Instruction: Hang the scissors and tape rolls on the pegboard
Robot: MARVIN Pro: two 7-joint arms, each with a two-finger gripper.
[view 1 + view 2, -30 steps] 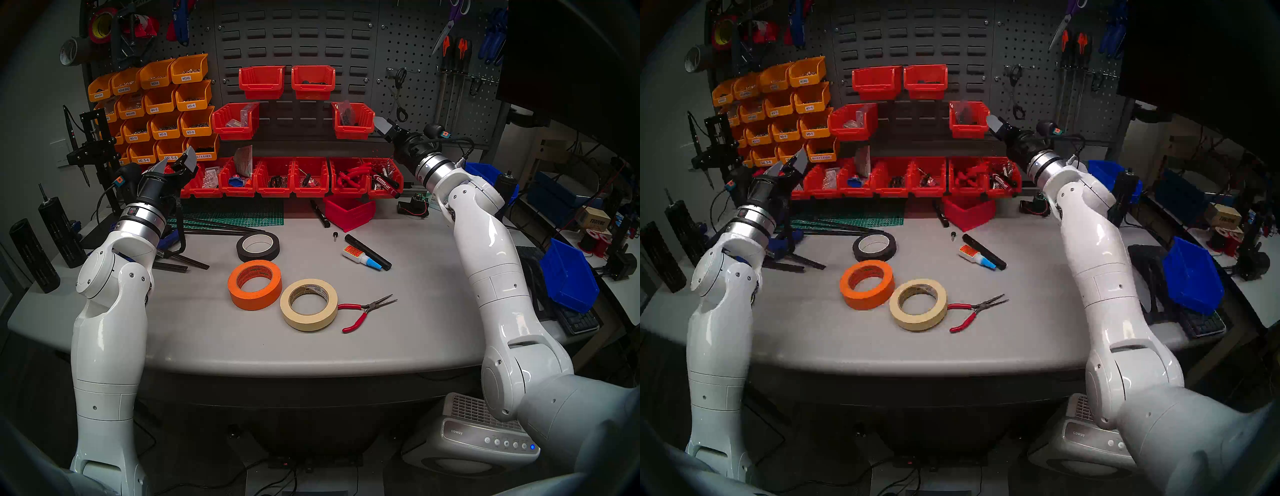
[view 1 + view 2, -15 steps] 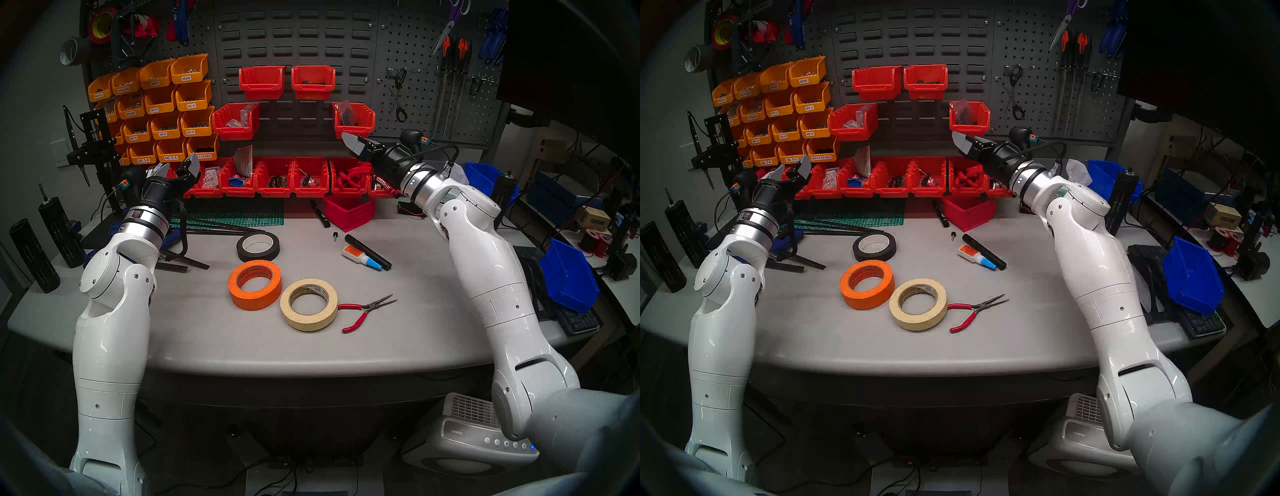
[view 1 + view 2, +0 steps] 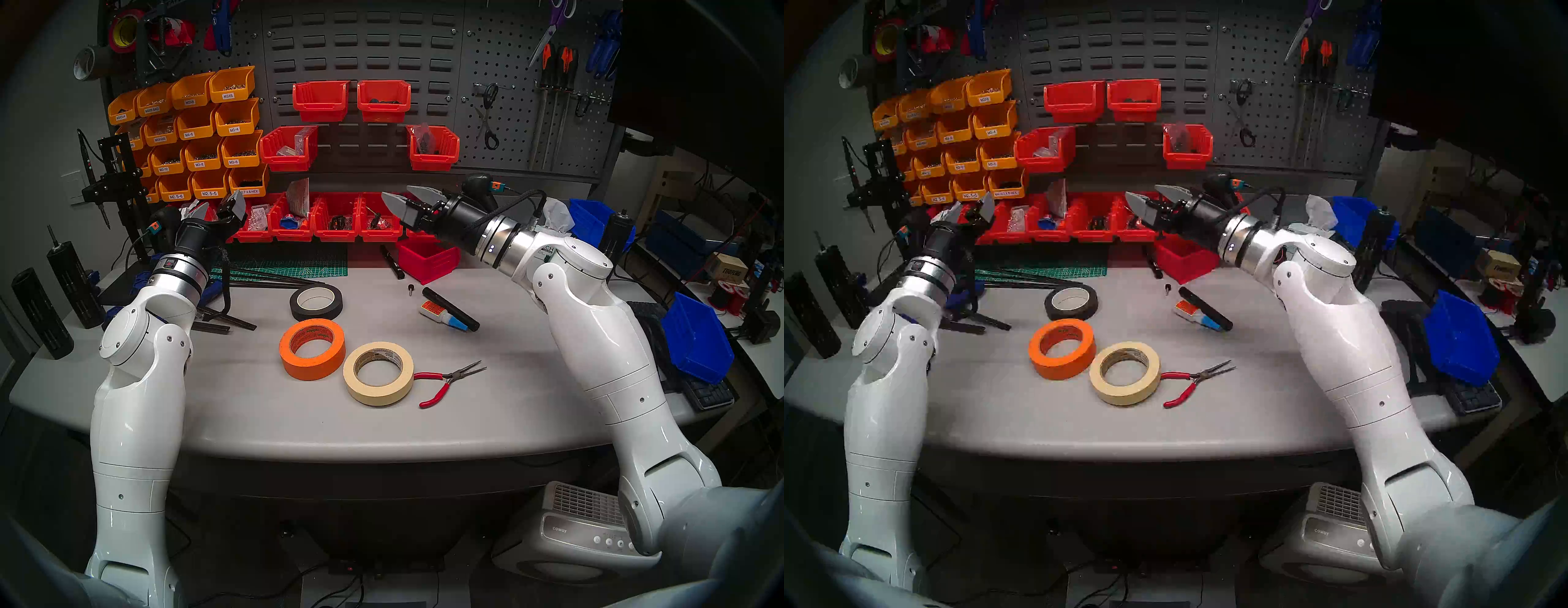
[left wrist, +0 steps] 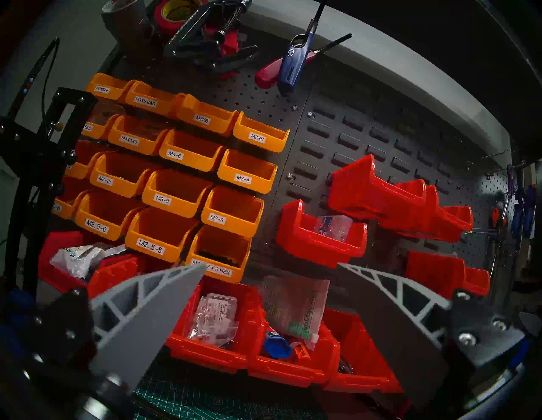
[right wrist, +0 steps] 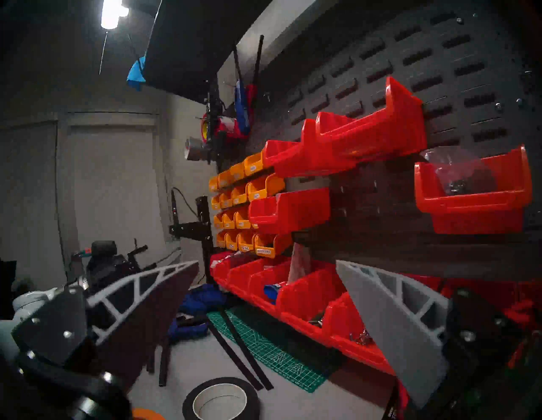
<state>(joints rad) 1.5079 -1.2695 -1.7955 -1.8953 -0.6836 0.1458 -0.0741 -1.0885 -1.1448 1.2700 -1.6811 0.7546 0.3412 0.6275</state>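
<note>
Scissors (image 3: 488,114) hang on the pegboard (image 3: 505,55); all three tape rolls (image 3: 312,348) lie flat on the surface (image 3: 237,403). Right pincer (image 3: 407,199), spread and empty, should descend squarely over one rim.

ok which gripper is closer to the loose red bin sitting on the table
Right. The right gripper hovers just above the loose red bin, open and empty. The left gripper is far off to the bin's left, near the orange bins.

Two of the tape rolls (image 3: 312,348) lie side by side, touching, mid-bench (image 3: 237,407), with pliers (image 3: 449,381) just right of them. Behind stands the pegboard (image 3: 509,51), where scissors (image 3: 488,114) hang at its right.
</note>
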